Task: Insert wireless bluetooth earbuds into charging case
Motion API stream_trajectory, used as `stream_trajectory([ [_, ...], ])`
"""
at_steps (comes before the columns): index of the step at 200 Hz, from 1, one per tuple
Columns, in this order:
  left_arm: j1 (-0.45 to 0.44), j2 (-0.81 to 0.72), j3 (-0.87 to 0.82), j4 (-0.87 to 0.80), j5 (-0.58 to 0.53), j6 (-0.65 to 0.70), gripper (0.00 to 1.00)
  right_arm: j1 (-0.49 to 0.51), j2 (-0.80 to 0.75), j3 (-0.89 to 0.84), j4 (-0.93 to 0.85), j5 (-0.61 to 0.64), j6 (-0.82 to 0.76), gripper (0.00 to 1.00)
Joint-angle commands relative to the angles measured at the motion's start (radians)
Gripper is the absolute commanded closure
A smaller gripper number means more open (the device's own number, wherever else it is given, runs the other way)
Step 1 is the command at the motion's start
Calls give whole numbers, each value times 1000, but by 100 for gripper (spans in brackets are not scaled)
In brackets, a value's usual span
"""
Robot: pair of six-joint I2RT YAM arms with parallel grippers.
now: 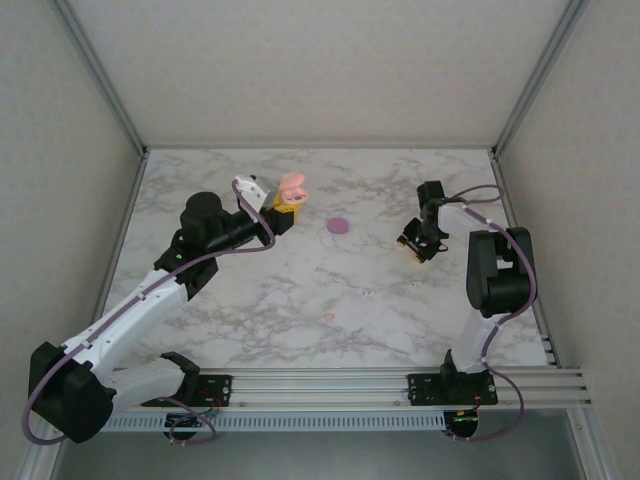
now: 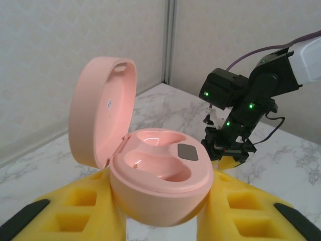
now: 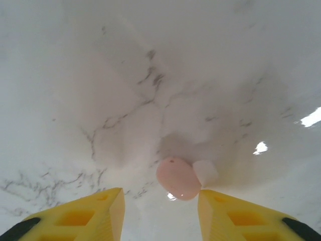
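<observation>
My left gripper [image 1: 283,207] is shut on a pink charging case [image 2: 160,175] and holds it above the table with the lid [image 2: 100,110] swung open. Both sockets [image 2: 150,163] look empty. My right gripper [image 3: 160,201] points down at the marble, open. A pink earbud [image 3: 176,178] with a whitish tip lies on the table between its yellow fingers [image 3: 228,216], close to the right one. In the top view the right gripper [image 1: 418,245] hovers low at the right. Another tiny pink bud [image 1: 329,317] lies near the table's middle front.
A purple rounded case [image 1: 339,226] rests on the marble table [image 1: 250,300] between the two grippers. Small whitish bits [image 1: 368,293] lie in front of it. The right arm's black wrist [image 2: 235,100] faces the held case. Metal frame posts line the table's sides.
</observation>
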Motion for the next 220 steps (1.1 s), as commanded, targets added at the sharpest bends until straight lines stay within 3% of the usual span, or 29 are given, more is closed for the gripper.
stream_trajectory([
  [1,6,-8,-4,6,0,-6,75,19,-40,6,-19,-68,-27,57],
  [42,6,-7,1,-1,1,-3,75,23,-89,103,-155,76,-280,58],
  [71,7,7,10,2,8,-14,75,23,11,233,-291,184,-469,63],
  [120,6,10,12,7,6,-25,75,23,122,298,-326,151,-476,61],
  [220,6,9,16,-4,11,-20,75,23,207,323,-325,128,-502,68],
])
